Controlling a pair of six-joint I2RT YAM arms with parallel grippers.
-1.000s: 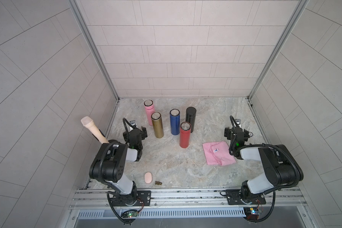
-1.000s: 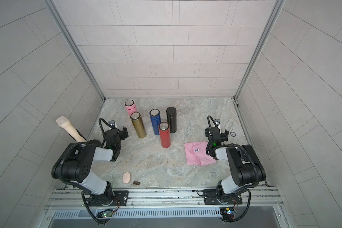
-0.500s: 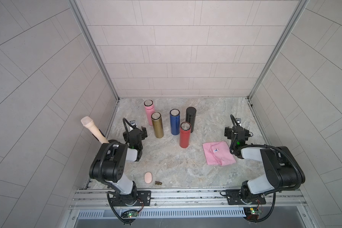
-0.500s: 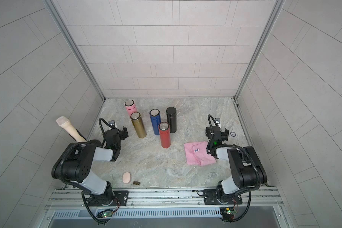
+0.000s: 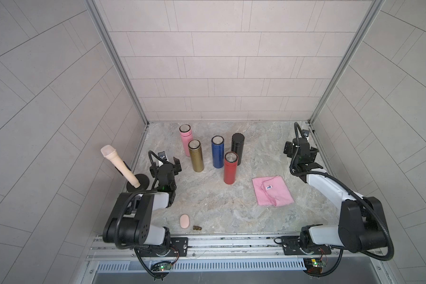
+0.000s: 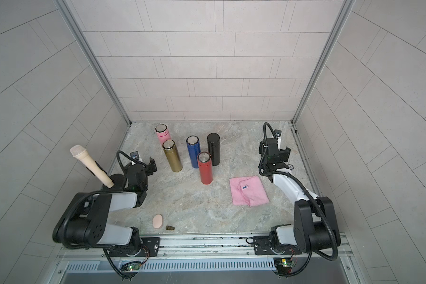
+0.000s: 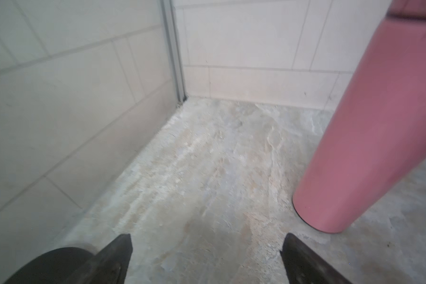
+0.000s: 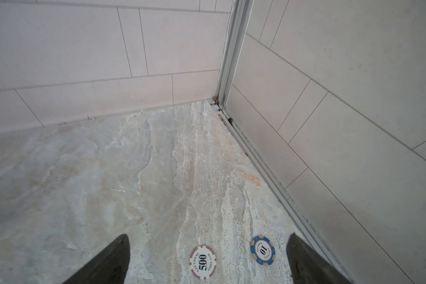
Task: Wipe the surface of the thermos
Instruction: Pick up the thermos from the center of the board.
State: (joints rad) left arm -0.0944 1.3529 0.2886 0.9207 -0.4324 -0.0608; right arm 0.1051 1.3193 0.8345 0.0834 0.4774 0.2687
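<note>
Several thermoses stand upright mid-table in both top views: pink (image 5: 186, 142), gold (image 5: 196, 159), blue (image 5: 217, 153), black (image 5: 237, 148) and red (image 5: 230, 169). A folded pink cloth (image 5: 272, 194) lies flat to the right of the red one. My left gripper (image 5: 165, 163) hovers left of the gold thermos, open and empty. The left wrist view shows the pink thermos (image 7: 369, 147) ahead of the left gripper (image 7: 205, 246), off to one side. My right gripper (image 5: 300, 147) is behind the cloth near the right wall, open and empty (image 8: 207, 246).
A beige microphone-shaped object (image 5: 119, 167) leans on a black base by the left wall. A pink oval (image 5: 184, 220) and a small brown piece (image 5: 197, 228) lie near the front edge. Two poker chips (image 8: 203, 261) (image 8: 262, 250) lie under the right gripper. Tiled walls close three sides.
My right arm has stretched out, carrying its open gripper up and back toward the right rear corner. The left arm has shifted slightly; the thermoses and the cloth have not moved.
</note>
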